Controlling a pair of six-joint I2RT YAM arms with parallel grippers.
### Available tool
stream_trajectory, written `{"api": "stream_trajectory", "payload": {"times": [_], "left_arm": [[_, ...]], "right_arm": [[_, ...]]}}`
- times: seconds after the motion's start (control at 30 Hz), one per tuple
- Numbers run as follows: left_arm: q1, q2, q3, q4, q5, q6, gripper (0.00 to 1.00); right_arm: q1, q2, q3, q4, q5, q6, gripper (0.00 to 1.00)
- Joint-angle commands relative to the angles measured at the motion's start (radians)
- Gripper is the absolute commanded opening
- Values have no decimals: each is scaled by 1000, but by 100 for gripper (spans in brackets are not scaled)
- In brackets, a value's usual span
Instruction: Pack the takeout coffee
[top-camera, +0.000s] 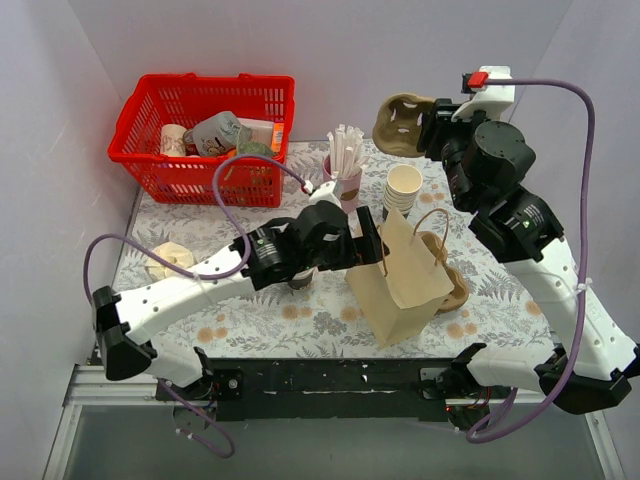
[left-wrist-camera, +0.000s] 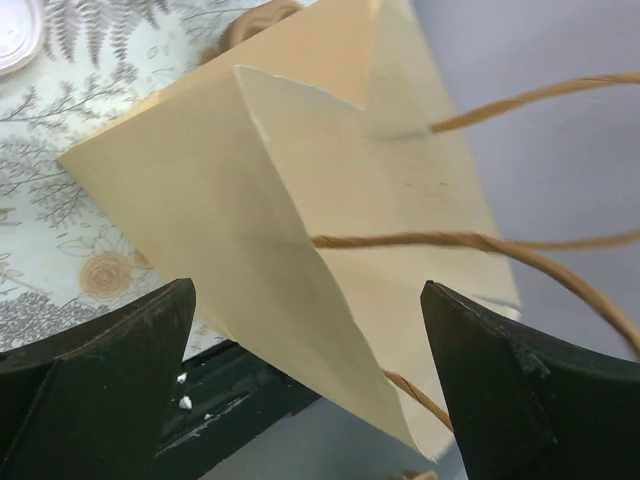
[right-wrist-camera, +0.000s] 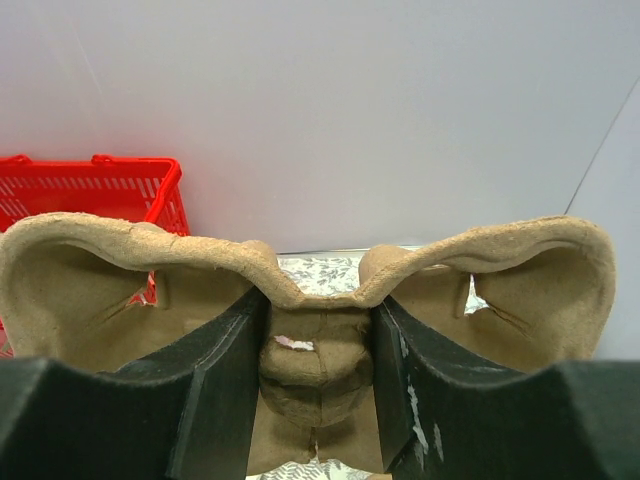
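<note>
Desk (top-camera: 300, 322), floral cloth, walled at 9, 12 and 3 o'clock; black rail along the 6 o'clock edge.

Takeout coffee (left-wrist-camera: 14, 40): only the rim of its white lid shows, in the upper left corner of the left wrist view. It stands on the cloth, apart from the bag's near corner. From above it sits at the bag's 9 o'clock, almost wholly hidden under the left wrist.

Paper bag (top-camera: 398, 285): upright at desk centre, mouth open, twine handles loose. Its base reaches close to the 6 o'clock rail.

Left pincer (top-camera: 368, 245): released, jaws spread wide. The bag's top edge and one handle lie in the gap, and neither finger touches the paper.

Right pincer (right-wrist-camera: 320, 310): grasping a pulp cup carrier (top-camera: 402, 124) by its centre ridge. It is held in the air at 1 o'clock, near the back wall.

Second carrier (top-camera: 455, 290): flat on the desk at the bag's 3 o'clock, partly behind it.

Pink cup (top-camera: 345, 180) of white sticks and stack of cream cups (top-camera: 403, 188): side by side at 12 o'clock of the bag, close to its mouth.

Red basket (top-camera: 205, 140): 10 o'clock corner.

Open cloth lies at 9 o'clock, just beyond the left forearm.
</note>
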Motion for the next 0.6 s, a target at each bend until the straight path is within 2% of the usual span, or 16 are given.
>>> {"api": "stream_trajectory", "payload": {"times": [0.0,0.13,0.27,0.3,0.4,0.5,0.53,0.57], "left_arm": [[-5,63,72,-114,-113,-57,98],[-12,117,117,-177,-166,-76,87],[-14,119,129,-184,-167,-50,60],[-14,116,138,-187,-170,-47,48],[-12,100,144,-195,-181,-19,31],[-9,90,141,-181,-173,16,20],[-5,86,137,-178,-173,27,12],[1,85,138,-180,-167,39,9]], "right_arm": [[-6,-49,-32,76,37,-11,50],[-6,-63,-51,70,39,-21,50],[-8,-87,-94,79,-7,-40,50],[-8,-90,-92,64,-7,-29,50],[-8,-103,-92,27,-26,-24,50],[-8,-129,-123,-5,-67,0,50],[-8,-132,-121,-26,-75,18,50],[-8,-135,-111,-51,-95,31,50]]}}
